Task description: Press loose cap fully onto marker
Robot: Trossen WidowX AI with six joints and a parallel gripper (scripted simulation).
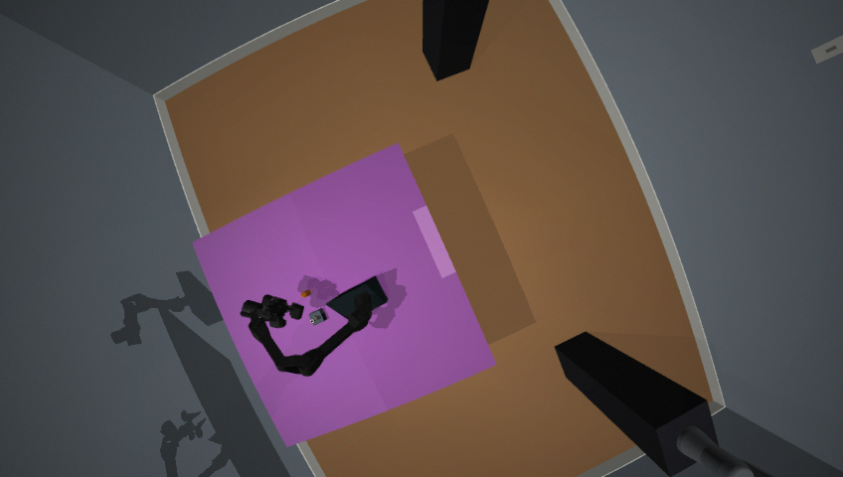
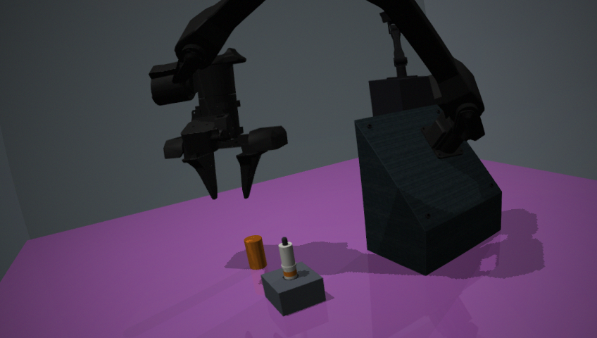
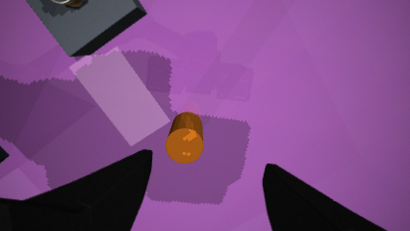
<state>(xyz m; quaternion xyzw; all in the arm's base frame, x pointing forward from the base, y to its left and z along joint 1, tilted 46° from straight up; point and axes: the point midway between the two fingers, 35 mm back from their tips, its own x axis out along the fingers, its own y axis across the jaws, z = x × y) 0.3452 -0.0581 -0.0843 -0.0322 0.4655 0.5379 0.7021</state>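
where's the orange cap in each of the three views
Top: the cap is a tiny orange dot on the purple table, left of center, just up-left of the holder block.
Exterior: lower middle, standing upright just left of the marker, apart from it.
Wrist: near center, seen from above, ahead of the open gripper.
Shared landmark: the gray holder block sits close beside the cap in all three views.

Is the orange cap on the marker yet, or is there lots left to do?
Not yet. Nothing is finished: the orange cap stands loose on the purple table, beside the marker, which is upright in the holder block. Right now the gripper hangs open and empty high above the cap, lined up over it in the wrist view. Left: grab the cap, press it onto the marker, move away.
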